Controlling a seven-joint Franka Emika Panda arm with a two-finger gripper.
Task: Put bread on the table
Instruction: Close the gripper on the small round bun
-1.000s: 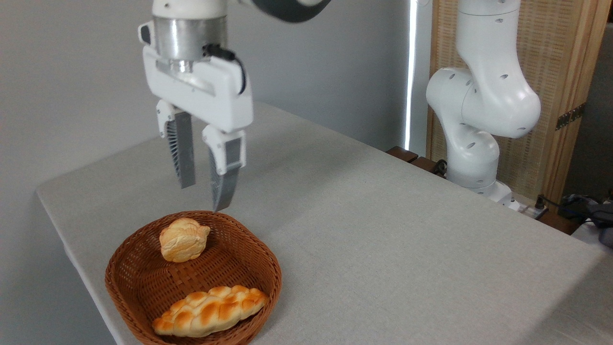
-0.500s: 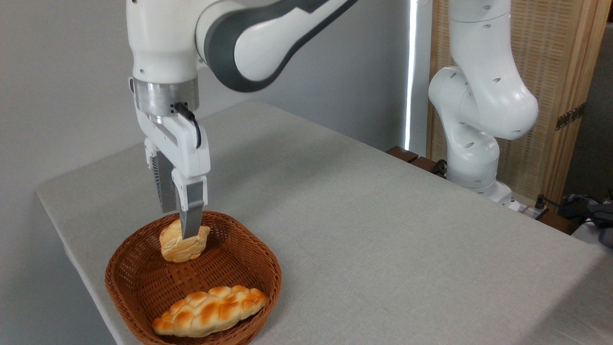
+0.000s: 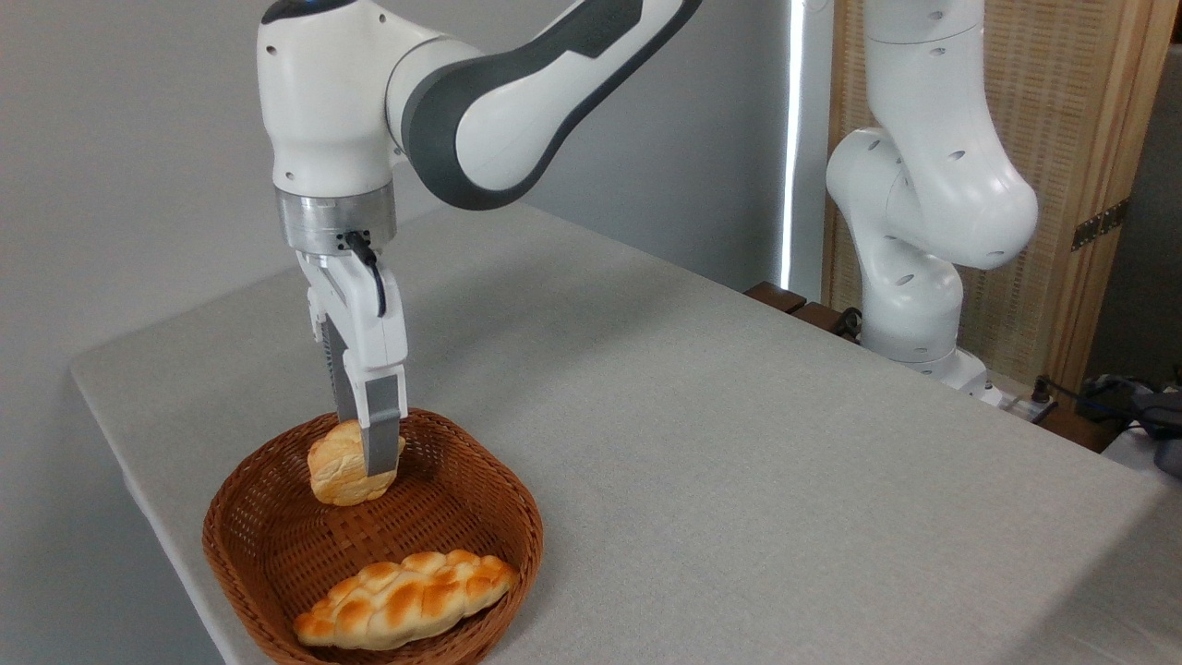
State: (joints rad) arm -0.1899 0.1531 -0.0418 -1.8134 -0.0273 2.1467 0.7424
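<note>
The bread (image 3: 331, 473), a small golden-brown bun with a ridged top, lies at the back of the brown wicker basket (image 3: 523, 517). My gripper (image 3: 363, 446) hangs straight down over it, seen almost edge-on. One finger (image 3: 380, 434) is in front of the bun and the other is behind it, so the bun sits between them. The jaws look open and the bun still rests on the basket floor. The light grey table (image 3: 739, 443) carries the basket near its front left corner.
A longer braided golden loaf (image 3: 406, 596) lies at the front of the same basket. The arm's white base (image 3: 910, 277) stands at the table's far right edge, with a wooden screen behind it and cables (image 3: 1108, 388) at the right.
The gripper came down from above the basket, turned edge-on to the camera, and lowered its fingers around the bun. The bun and the loaf have not moved.
</note>
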